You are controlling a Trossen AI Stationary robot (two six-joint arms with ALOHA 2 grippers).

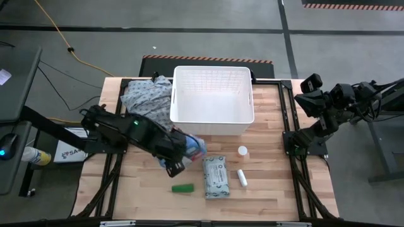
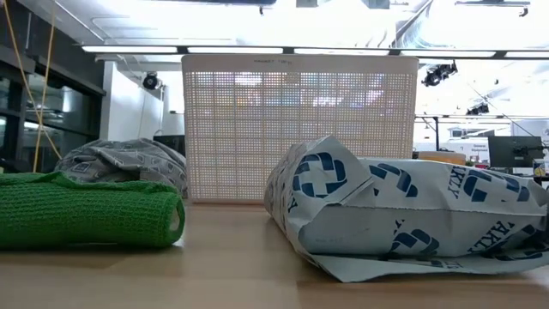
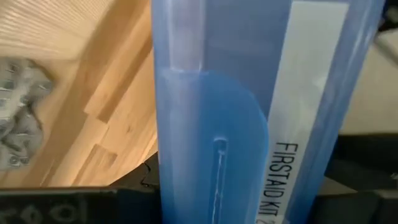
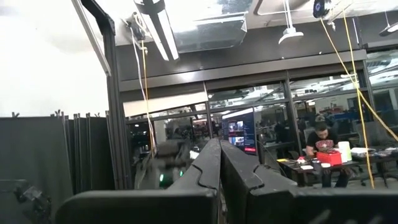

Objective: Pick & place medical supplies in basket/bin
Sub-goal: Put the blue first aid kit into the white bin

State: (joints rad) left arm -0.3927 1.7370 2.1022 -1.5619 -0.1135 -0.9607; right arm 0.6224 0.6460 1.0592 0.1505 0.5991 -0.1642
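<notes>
We see the left gripper over the table's middle, clamped on a blue first aid kit, just in front of the white basket. The right gripper is fully closed on nothing, parked off the table's right edge. On the table lie the green bar, grey-white soft pack, white tube and capped vial. A patterned cloth sits left of the basket.

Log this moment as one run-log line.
left gripper: shut on blue first aid kit | right gripper: shut, parked off table | basket: empty | green bar: on table
</notes>
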